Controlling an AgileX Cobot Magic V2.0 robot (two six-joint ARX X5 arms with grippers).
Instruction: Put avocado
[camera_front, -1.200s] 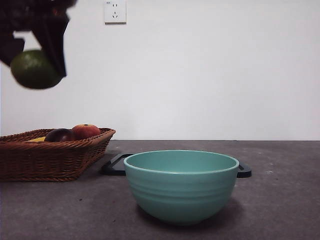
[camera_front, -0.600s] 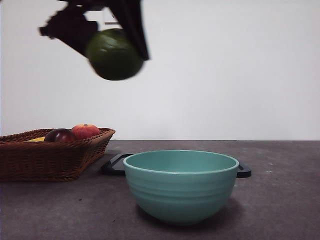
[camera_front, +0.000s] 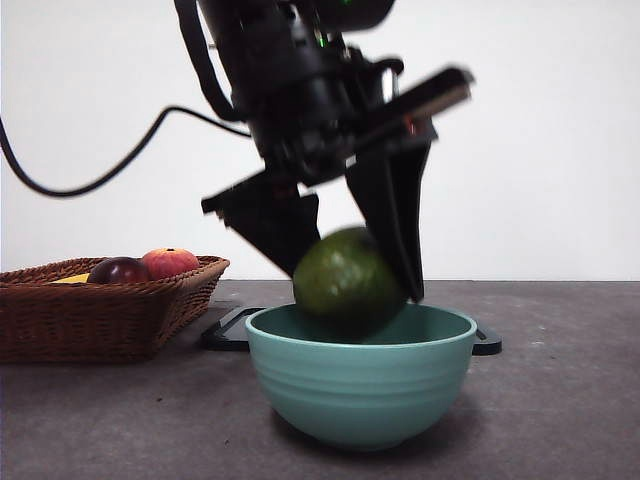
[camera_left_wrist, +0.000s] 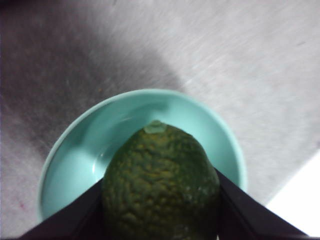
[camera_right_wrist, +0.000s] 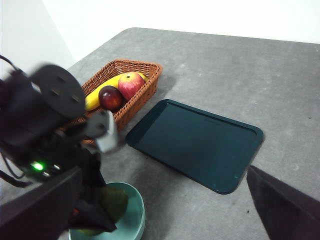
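Left pincer (camera_front: 352, 272) clamped on the avocado (camera_front: 348, 284), one black jaw on each flank, as confirmed in the left wrist view. Avocado (camera_left_wrist: 161, 183) suspended directly over the teal bowl (camera_front: 360, 385), lower part already below the rim line in the front view, not seen touching the bowl floor. Held centred above the opening, presumably so that release drops the fruit inside rather than onto the rim.

Right pincer (camera_right_wrist: 165, 210) parked high and well apart, jaws spread wide, holding nothing.

Clearances: bowl rim (camera_left_wrist: 227, 145) encircles the fruit with open room at 12 o'clock and 9 o'clock in the left wrist view; jaw tips close to the rim in the front view, so a straight vertical exit judged safest. Dark tray (camera_right_wrist: 195, 142) just behind the bowl. Wicker basket (camera_front: 95, 320) at 9 o'clock of the bowl, holding a red-orange apple (camera_front: 171, 262), a maroon fruit (camera_front: 120, 270) and a banana (camera_right_wrist: 100, 95), apart from the bowl on the worktop (camera_front: 560, 400).
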